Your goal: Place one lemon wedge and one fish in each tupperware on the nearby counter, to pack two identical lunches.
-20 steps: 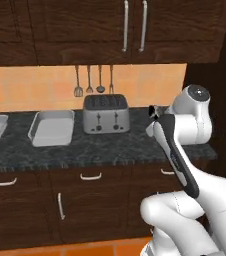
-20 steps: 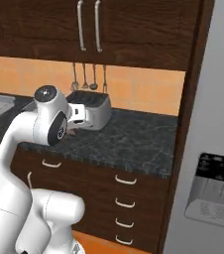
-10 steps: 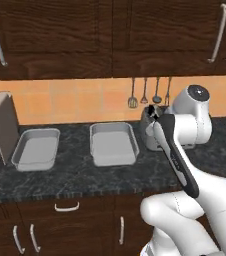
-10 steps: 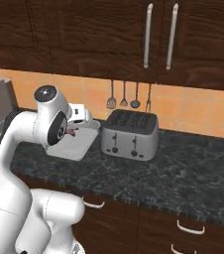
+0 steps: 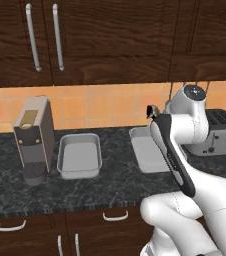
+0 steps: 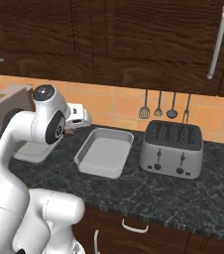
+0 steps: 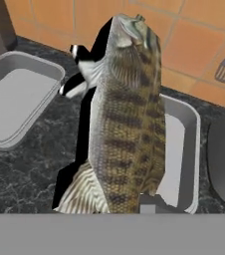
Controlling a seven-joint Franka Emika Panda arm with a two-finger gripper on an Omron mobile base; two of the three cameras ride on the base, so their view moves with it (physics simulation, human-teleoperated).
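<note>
A striped brown-green fish (image 7: 127, 114) stands lengthwise in the hand view, gripped between the gripper's fingers. My gripper (image 5: 151, 111) is shut on the fish and hangs above the near-left part of the right tupperware (image 5: 146, 152). That tray (image 7: 184, 144) lies just behind the fish in the hand view. The left tupperware (image 5: 79, 155) sits beside it on the counter (image 5: 110, 185) and looks bare inside. In the right base view one tupperware (image 6: 104, 151) lies right of the hand and the other (image 6: 32, 153) is partly hidden behind the arm. No lemon wedge is in view.
A tall grey coffee machine (image 5: 32, 135) stands left of the trays. A silver toaster (image 6: 172, 149) stands to their right, with utensils (image 6: 163, 106) hanging on the orange tiled wall above it. Dark wood cabinets hang overhead and drawers sit below.
The base has driven left along the counter, so the toaster slid right in view while the coffee machine came in. The hand keeps its pose with the fish.
</note>
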